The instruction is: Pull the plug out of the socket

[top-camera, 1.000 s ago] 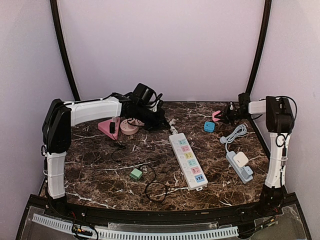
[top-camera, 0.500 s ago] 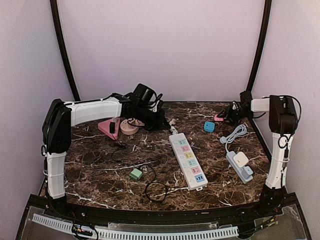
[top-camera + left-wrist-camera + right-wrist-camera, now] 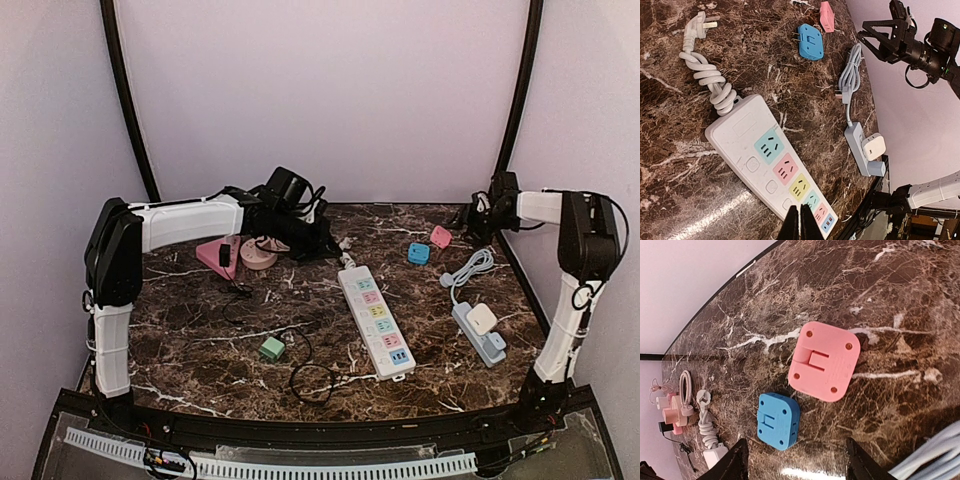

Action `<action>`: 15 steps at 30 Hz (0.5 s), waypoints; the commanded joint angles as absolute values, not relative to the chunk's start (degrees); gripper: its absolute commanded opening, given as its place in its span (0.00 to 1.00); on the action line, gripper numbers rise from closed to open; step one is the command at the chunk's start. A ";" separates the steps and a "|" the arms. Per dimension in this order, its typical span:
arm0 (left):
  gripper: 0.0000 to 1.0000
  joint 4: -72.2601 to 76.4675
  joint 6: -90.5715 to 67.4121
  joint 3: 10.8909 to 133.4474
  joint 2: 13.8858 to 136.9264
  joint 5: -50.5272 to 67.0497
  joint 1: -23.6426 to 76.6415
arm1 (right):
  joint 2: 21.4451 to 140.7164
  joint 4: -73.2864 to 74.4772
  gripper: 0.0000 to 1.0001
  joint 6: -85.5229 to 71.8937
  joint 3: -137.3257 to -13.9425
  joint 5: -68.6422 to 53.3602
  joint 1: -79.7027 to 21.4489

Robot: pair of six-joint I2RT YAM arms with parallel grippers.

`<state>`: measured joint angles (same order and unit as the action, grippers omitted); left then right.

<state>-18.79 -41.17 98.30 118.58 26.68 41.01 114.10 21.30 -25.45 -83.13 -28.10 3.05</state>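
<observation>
A white plug [image 3: 483, 318] sits in a small grey socket strip [image 3: 478, 335] at the right front, also seen in the left wrist view as the plug [image 3: 873, 146] on the strip [image 3: 858, 145]. A pink plug [image 3: 440, 236] lies loose on the marble at the back right, beside a blue plug [image 3: 418, 253]. My right gripper [image 3: 480, 214] hangs open just right of the pink plug; its wrist view shows the pink plug [image 3: 825, 361] and blue plug [image 3: 778, 420] on the table beyond the gripper [image 3: 799, 462]. My left gripper [image 3: 799, 222] is shut and empty over the long white power strip [image 3: 767, 160].
The white power strip [image 3: 375, 320] runs down the middle, its coiled cord [image 3: 707, 80] at the back. A grey cable [image 3: 468, 268] leads from the small strip. A green plug [image 3: 272, 348] with a black cable [image 3: 312, 380] lies front left; pink sockets [image 3: 215, 252] at the back left.
My right gripper has opened, let go of the pink plug, which now lies on the table, and drawn back to the right. The left arm has not moved.
</observation>
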 commanded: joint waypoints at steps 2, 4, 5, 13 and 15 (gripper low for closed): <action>0.03 -17.62 -41.12 97.90 117.01 28.25 40.78 | 105.00 22.02 0.64 -23.31 -75.50 -24.41 2.04; 0.03 -17.03 -41.14 97.91 117.17 28.73 40.78 | 100.79 22.28 0.66 -22.89 -71.95 -23.20 1.05; 0.03 -16.91 -41.24 97.91 117.21 28.96 40.78 | 99.28 22.63 0.66 -22.78 -70.15 -22.59 0.52; 0.03 -15.28 -41.55 97.98 118.34 31.64 40.78 | 85.05 24.48 0.73 -24.70 -56.12 -21.01 -3.45; 0.03 -14.86 -41.57 98.12 118.53 32.08 40.78 | 81.05 26.16 0.75 -24.99 -52.81 -18.64 -3.76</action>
<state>-16.01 -41.39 98.30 118.61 29.93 41.01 86.46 23.59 -24.27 -57.30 -22.24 -3.22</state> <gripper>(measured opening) 0.032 0.737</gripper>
